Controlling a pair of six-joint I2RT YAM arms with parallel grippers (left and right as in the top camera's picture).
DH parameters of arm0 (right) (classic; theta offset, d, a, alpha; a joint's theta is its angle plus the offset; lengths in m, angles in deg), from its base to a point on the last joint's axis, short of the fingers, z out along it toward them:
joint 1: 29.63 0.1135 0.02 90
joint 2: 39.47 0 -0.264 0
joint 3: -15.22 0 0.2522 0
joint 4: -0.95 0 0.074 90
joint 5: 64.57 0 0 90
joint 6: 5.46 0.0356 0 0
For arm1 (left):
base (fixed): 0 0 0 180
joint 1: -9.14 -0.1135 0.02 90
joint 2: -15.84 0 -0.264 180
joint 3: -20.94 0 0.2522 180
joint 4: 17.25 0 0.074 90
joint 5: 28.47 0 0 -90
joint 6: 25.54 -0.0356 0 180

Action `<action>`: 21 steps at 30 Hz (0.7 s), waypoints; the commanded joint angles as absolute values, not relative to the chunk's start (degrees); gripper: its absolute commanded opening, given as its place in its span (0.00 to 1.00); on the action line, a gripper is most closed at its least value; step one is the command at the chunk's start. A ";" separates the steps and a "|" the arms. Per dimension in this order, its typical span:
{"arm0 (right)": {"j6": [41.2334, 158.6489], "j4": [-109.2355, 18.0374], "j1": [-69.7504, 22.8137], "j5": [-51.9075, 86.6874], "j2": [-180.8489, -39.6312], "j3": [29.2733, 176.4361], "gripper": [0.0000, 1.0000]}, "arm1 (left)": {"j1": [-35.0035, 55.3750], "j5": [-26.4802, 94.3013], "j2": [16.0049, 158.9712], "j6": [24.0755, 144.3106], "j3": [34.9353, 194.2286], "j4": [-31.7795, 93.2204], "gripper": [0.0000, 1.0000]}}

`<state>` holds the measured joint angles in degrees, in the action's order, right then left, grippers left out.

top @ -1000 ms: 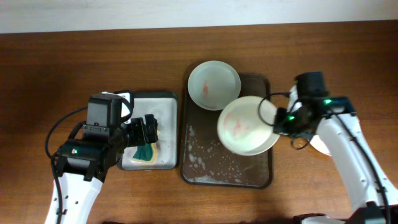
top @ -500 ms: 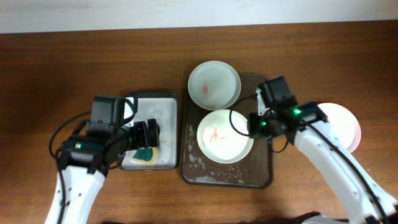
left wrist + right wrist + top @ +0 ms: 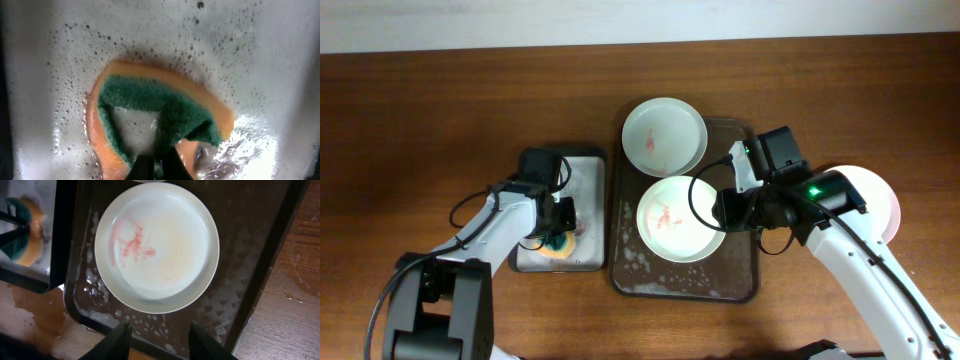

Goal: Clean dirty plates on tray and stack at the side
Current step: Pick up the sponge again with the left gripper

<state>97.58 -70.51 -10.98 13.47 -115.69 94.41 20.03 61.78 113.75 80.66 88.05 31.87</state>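
Item: smeared plate (image 3: 156, 240), lying centre of tray (image 3: 235, 210). My left hand (image 3: 159, 162) pinches the sponge (image 3: 150, 95); my right hand (image 3: 161, 335) hangs open over the tray near the plate's rim. I'd press the sponge flat onto the 9 o'clock smear.

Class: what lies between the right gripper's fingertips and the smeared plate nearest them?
Only wet, foam-flecked floor of the brown tray, shown in the right wrist view.
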 commanded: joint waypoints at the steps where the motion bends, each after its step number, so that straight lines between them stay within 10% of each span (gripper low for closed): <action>1: 96.99 -70.61 -10.41 12.94 -115.47 94.98 0.39 | 20.25 55.05 113.99 78.24 91.70 36.57 0.00; 5: 96.99 -70.92 -10.41 12.94 -115.47 94.98 0.39 | 20.16 56.45 107.98 78.26 96.68 45.27 0.67; 7: 96.97 -71.16 -10.41 12.96 -115.47 94.98 0.39 | 20.16 58.81 107.61 78.24 96.64 47.95 0.74; 14: 97.03 -71.90 -10.41 12.99 -115.82 94.78 0.41 | 20.23 59.00 107.91 78.28 80.86 35.58 0.37; 16: 97.01 -72.67 -10.41 13.23 -116.28 94.76 0.41 | 20.23 57.58 107.91 78.30 79.24 33.24 0.00; 21: 103.48 -71.75 -10.56 21.44 -121.25 94.76 0.32 | 20.23 53.34 107.39 78.24 95.00 43.28 0.00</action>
<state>100.77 -72.45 -11.00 16.68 -118.14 94.41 19.99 57.01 107.56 78.56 85.12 37.68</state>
